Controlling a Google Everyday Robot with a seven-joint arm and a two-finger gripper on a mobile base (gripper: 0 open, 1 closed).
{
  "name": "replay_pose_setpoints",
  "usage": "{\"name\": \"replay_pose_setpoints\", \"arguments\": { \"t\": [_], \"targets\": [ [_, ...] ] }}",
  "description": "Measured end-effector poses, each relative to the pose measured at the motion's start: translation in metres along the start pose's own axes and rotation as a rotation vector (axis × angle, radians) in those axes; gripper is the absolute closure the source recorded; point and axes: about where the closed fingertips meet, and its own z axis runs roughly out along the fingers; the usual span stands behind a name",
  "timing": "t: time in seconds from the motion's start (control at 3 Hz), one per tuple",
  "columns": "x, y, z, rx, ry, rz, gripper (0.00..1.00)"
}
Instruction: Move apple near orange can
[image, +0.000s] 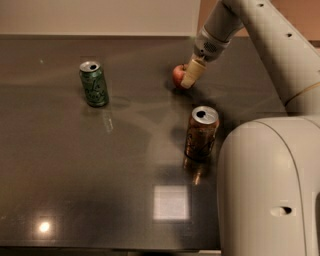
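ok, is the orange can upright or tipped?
Upright: the orange can stands on its base on the table, silver top up, opening visible. The gripper is behind it, at the apple.

The gripper (189, 77) hangs low over the far part of the dark, glossy desk (75, 165), right up against the right side of the small red apple (177, 75). The orange can (201, 134) stands upright closer to the camera, apart from the apple. A green can (94, 84) stands upright well off to the left.
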Motion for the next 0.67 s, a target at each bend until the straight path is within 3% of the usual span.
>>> {"name": "replay_pose_setpoints", "arguments": {
  "t": [0.33, 0.67],
  "targets": [
    [0.017, 0.011, -0.022, -0.011, -0.012, -0.003, 1.00],
    [0.045, 0.029, -0.043, -0.030, -0.004, -0.023, 1.00]
  ]
}}
